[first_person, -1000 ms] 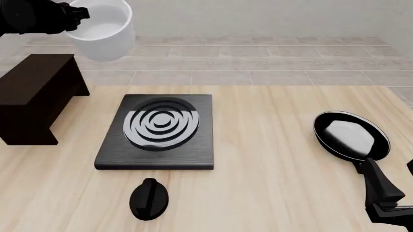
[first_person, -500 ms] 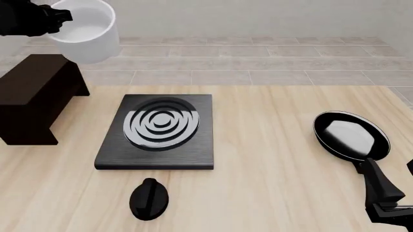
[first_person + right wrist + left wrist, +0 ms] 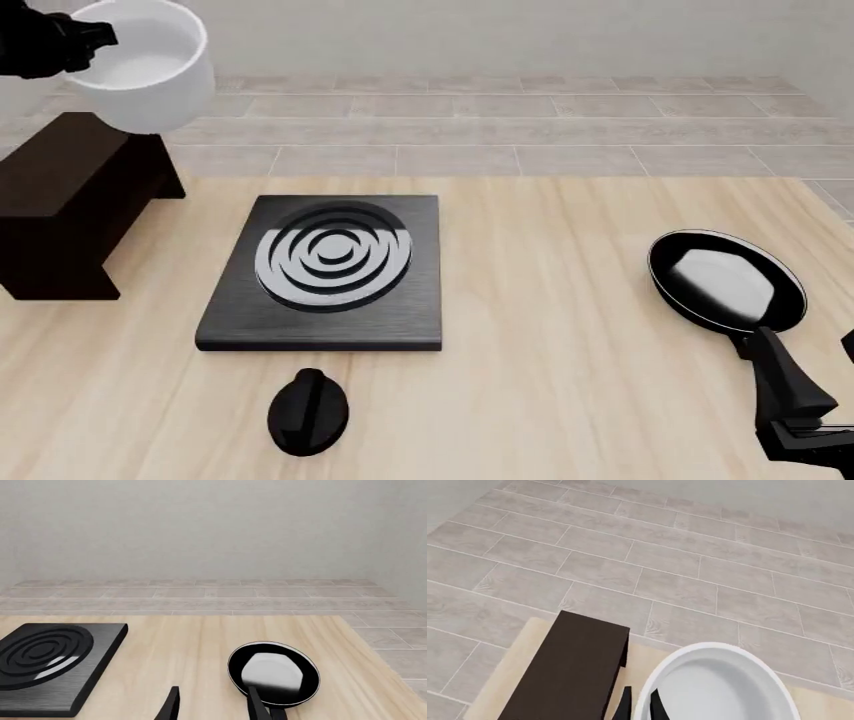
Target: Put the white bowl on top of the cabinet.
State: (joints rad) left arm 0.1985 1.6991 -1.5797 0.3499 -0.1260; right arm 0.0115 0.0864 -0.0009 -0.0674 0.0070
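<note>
My left gripper (image 3: 94,38) is shut on the rim of the white bowl (image 3: 144,68) and holds it upright in the air above the far right end of the cabinet (image 3: 67,200). The bowl hangs well clear of the cabinet's flat top. In the left wrist view the fingers (image 3: 625,707) pinch the rim of the bowl (image 3: 720,687), with the cabinet (image 3: 567,675) below and beside it. My right gripper (image 3: 801,345) is open and empty, low at the table's front right, just short of the frying pan's handle; its fingers (image 3: 170,705) show in the right wrist view.
A black square stove plate (image 3: 327,265) with silver rings lies mid-table. A black knob (image 3: 310,410) lies in front of it. A black frying pan (image 3: 727,280) sits at the right, also in the right wrist view (image 3: 273,672). Tiled floor lies beyond the table's far edge.
My left gripper has carried the white bowl leftward, from beside the cabinet's right end to above it. The right arm has not moved.
</note>
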